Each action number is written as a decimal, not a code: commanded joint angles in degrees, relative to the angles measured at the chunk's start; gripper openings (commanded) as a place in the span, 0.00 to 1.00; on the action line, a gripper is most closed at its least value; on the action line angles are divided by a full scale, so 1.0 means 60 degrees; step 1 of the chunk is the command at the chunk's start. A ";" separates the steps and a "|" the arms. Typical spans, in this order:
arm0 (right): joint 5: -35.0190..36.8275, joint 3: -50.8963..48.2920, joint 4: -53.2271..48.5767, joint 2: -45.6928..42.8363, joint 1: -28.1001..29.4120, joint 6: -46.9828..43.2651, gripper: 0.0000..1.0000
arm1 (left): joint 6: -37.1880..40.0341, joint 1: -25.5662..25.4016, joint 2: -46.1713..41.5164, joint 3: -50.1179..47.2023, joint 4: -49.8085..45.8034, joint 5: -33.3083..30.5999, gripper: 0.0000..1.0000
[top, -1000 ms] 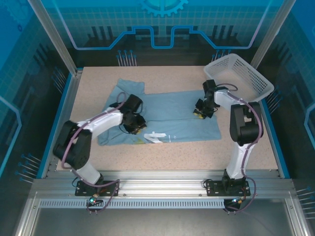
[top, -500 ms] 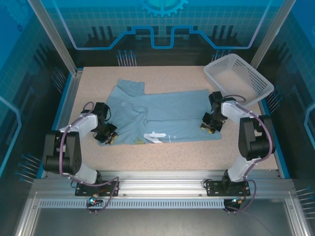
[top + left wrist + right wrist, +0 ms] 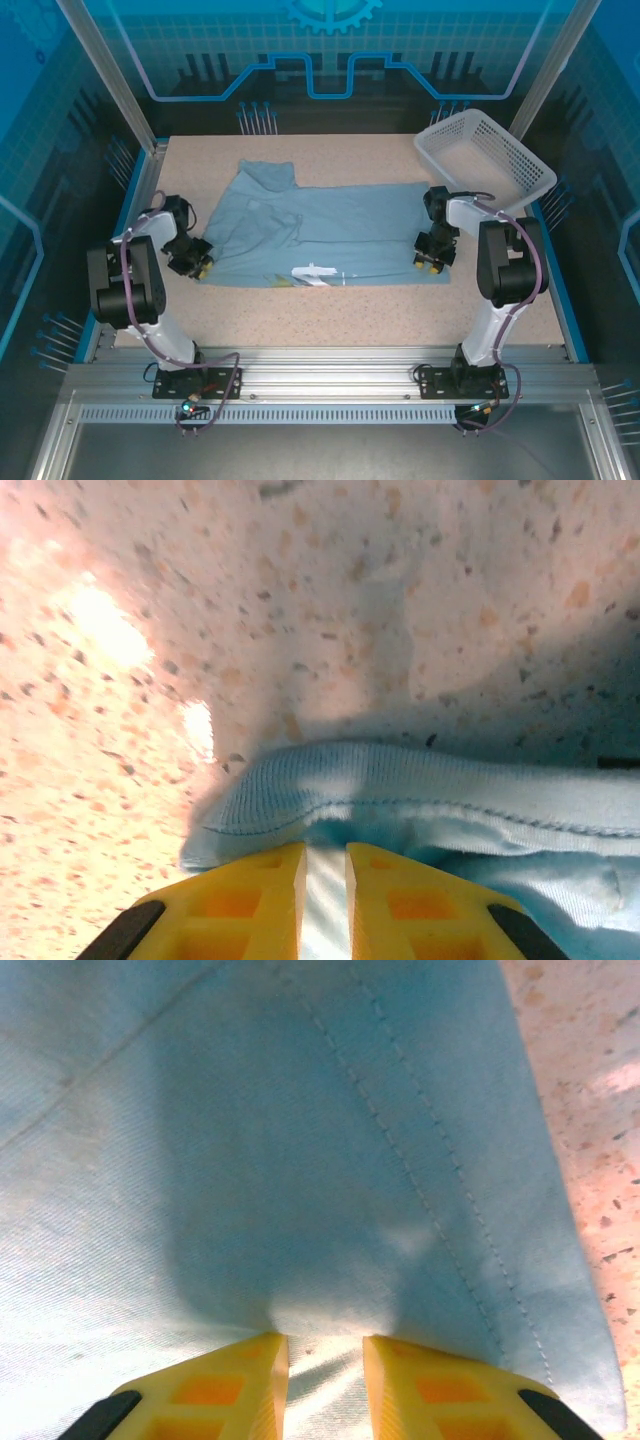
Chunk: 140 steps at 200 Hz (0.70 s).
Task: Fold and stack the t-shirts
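One light grey-blue t-shirt [image 3: 330,230] lies spread flat across the middle of the table, a bit of white print [image 3: 315,273] showing at its near edge. My left gripper [image 3: 195,262] is at the shirt's near left corner, part open over a hemmed edge of the t-shirt [image 3: 400,790], which shows between the yellow fingers [image 3: 250,890]. My right gripper [image 3: 432,262] sits at the near right corner. Its jaws are part open over the t-shirt [image 3: 250,1160] beside the stitched hem, close to the cloth's right edge.
A white lattice basket [image 3: 485,155] stands at the far right corner of the speckled table [image 3: 350,320], just behind the right arm. Blue rails border the table's left and right sides. Bare tabletop [image 3: 300,600] lies beyond the shirt's left edge.
The left gripper travelled left from the shirt's middle to its left corner. The right gripper moved nearer and rightward. The basket has not moved.
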 commanded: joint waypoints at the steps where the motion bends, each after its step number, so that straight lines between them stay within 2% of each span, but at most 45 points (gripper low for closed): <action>1: 0.1072 -0.0164 -0.0315 0.0400 -0.0128 -0.0171 0.28 | 0.0528 0.0337 0.0216 0.0223 -0.0385 -0.0565 0.20; 52: 0.0907 -0.0053 -0.0167 0.0095 -0.0108 -0.0353 0.30 | 0.0877 0.0541 -0.0017 0.0443 -0.0593 -0.0792 0.21; 67: 0.0904 0.0067 -0.0265 -0.0221 -0.0064 -0.0426 0.31 | 0.0640 0.0441 -0.0884 0.0226 -0.0838 -0.0758 0.30; 84: 0.0905 0.0120 -0.0326 -0.0762 -0.0039 -0.0506 0.33 | -0.0047 0.0242 -0.2044 -0.0401 -0.1066 -0.0359 0.42; 106: 0.0713 -0.0002 -0.0344 -0.1365 -0.0047 -0.0522 0.37 | -0.1271 0.0197 -0.2884 -0.1426 -0.1175 0.0361 0.43; 140: 0.0079 -0.0309 -0.0148 -0.1671 -0.0063 -0.0509 0.39 | -0.2803 0.0244 -0.2783 -0.2069 -0.0256 0.1021 0.44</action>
